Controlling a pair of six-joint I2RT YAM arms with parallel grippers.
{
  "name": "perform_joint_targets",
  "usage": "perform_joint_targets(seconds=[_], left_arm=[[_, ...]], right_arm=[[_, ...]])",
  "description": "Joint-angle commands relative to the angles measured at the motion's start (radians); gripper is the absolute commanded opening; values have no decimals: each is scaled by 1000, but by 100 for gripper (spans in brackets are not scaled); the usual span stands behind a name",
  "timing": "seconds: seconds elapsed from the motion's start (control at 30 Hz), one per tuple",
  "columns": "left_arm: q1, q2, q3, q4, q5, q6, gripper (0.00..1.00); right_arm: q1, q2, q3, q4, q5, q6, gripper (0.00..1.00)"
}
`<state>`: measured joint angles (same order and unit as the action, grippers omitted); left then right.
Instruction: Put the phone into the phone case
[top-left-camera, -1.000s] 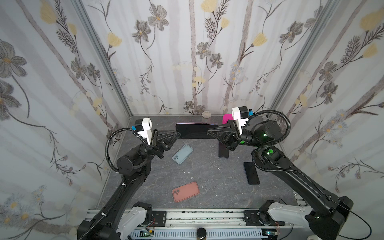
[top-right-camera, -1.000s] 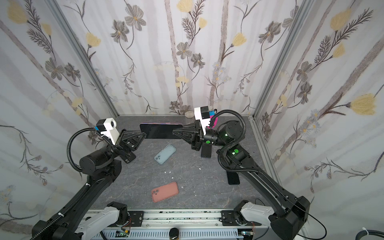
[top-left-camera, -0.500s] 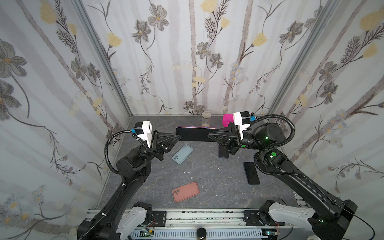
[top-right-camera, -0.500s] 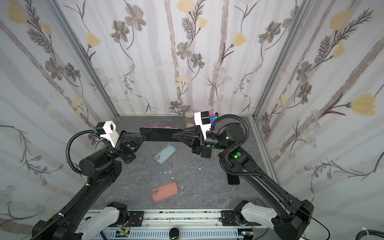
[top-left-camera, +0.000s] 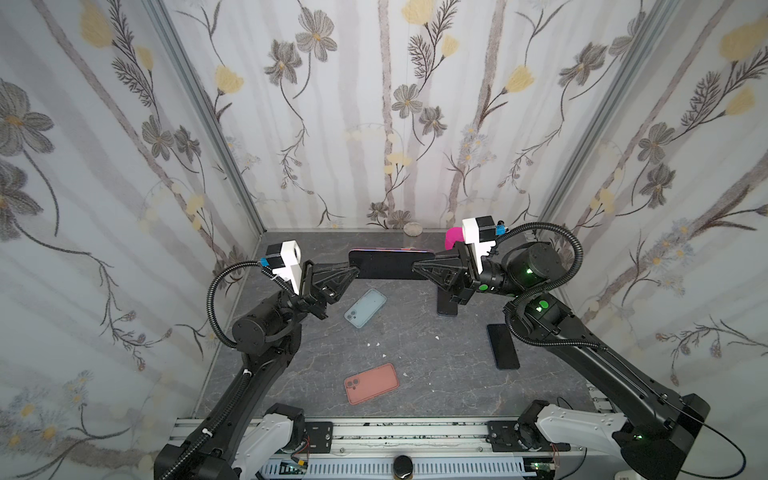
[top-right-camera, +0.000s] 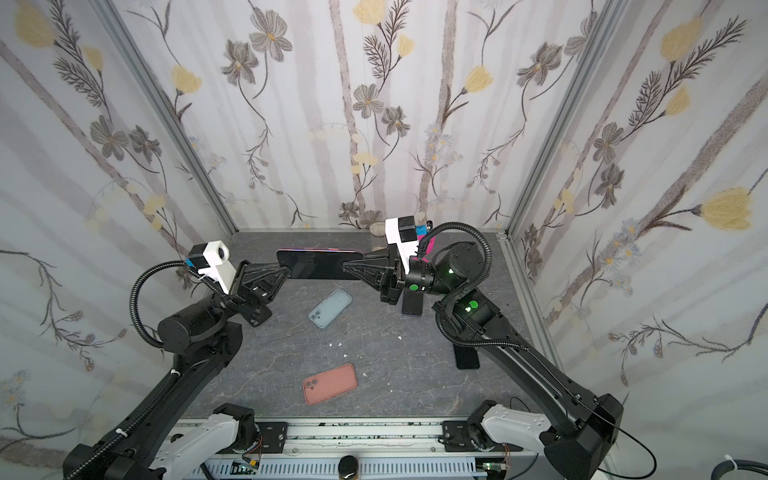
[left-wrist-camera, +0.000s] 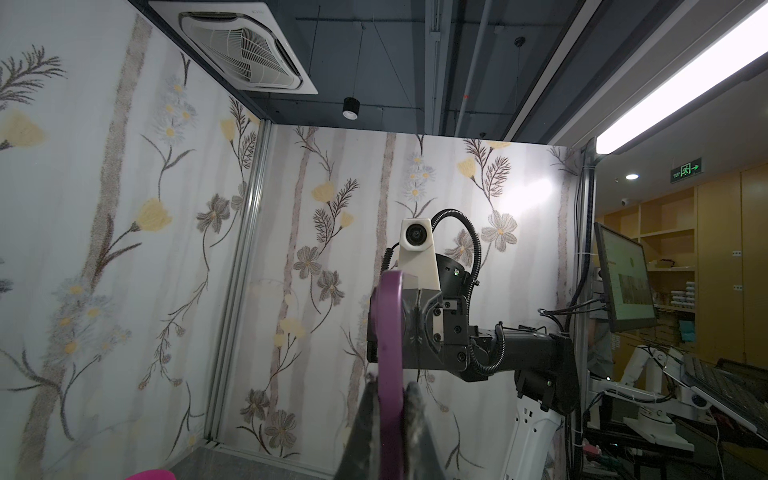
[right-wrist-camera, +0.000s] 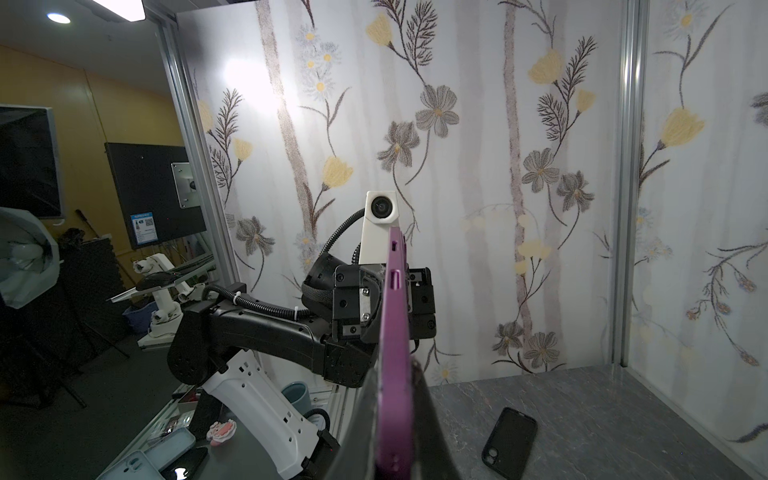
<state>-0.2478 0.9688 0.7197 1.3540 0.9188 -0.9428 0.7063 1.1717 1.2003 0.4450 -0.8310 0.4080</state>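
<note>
Left tool (top-left-camera: 355, 270): I grip the left end of the purple phone case (top-left-camera: 386, 266), jaws closed on it.
Right tool (top-left-camera: 415, 266): I pinch its other end the same way.
Case position: in the air between my tools, above the surface (top-left-camera: 415, 365), on edge, dark face toward the front; I cannot tell whether a phone sits inside.
Black phone (top-left-camera: 503, 347): flat on the surface beside my right arm.
Other cases: the light blue case (top-left-camera: 365, 307) and the salmon case (top-left-camera: 371, 383) lie flat, apart.
Writing: the green exit sign (left-wrist-camera: 685, 169) shows a running figure and an arrow; the blue label (right-wrist-camera: 145, 227) with a QR code is too small to read.
</note>
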Motion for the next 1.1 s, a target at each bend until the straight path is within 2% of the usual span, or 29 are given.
perform_joint_targets(seconds=[0.0, 0.3, 0.63, 0.67, 0.8, 1.07], left_arm=[[-1, -1, 0, -8, -21, 11, 0], [-1, -14, -4, -55, -36, 53, 0], [-1, -33, -14, -79, -70, 94, 0], [2, -36, -16, -78, -74, 97, 7], [13, -52, -27, -89, -113, 120, 58], [67, -120, -34, -241, -276, 215, 67]], right_arm=[[3, 8, 2, 25, -20, 21, 0], [1, -8, -23, 59, -25, 6, 0], [-1, -70, -74, 90, 26, -22, 0], [-2, -70, -73, 87, 28, -15, 0], [-4, -73, -70, 82, 41, 2, 0], [-26, -90, -82, 78, 104, 34, 0]])
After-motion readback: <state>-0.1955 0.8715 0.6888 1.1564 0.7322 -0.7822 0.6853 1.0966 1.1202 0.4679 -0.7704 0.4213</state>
